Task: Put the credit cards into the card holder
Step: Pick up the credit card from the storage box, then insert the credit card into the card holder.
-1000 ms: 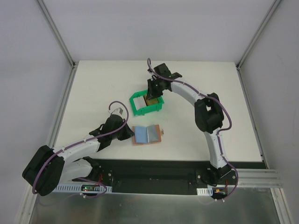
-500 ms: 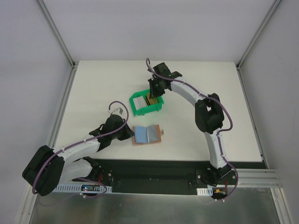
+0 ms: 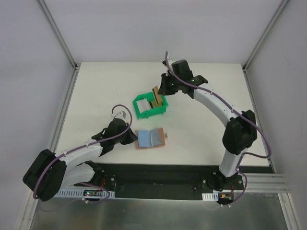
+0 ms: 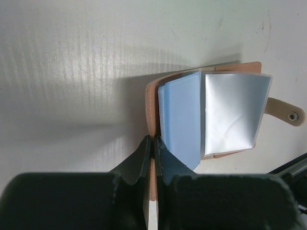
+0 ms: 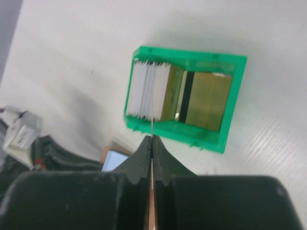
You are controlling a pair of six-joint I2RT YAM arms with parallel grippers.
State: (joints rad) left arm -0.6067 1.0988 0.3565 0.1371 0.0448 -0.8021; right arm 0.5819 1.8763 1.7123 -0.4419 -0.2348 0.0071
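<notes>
**Right gripper** (image 5: 152,142): jaws closed flat on a single card (image 5: 152,125). From the wrist the card shows edge-on, as a thin pale line rising from between the fingertips. From the top it reads gold-tan and stands tilted, its lower end over the green bin (image 5: 238,96). Whether its lower edge touches the bin cannot be told.

**Right arm** (image 3: 216,103): runs from its base at the near right to the far middle of the table (image 3: 96,86). The elbow is out to the right, and the wrist is at the bin's far-right side.

**Left gripper** (image 4: 152,146): jaws closed, pinching the tan leather left edge of the card holder (image 4: 180,115).

**Left arm** (image 3: 81,151): low, stretched across the near left of the table toward the holder.

**Credit cards in the bin:**
- A stack of white-grey cards (image 5: 146,93) stands on edge in one end.
- The gold-olive cards (image 5: 208,98) lean in the other end, one showing a dark stripe.

**Card holder:**
- It lies open on the table, on the near side of the bin and apart from it.
- The left leaf carries a blue-grey pocket.
- The right leaf carries a shiny clear sleeve (image 4: 235,112).
- The snap tab (image 4: 285,112) sticks out past the right edge.
</notes>
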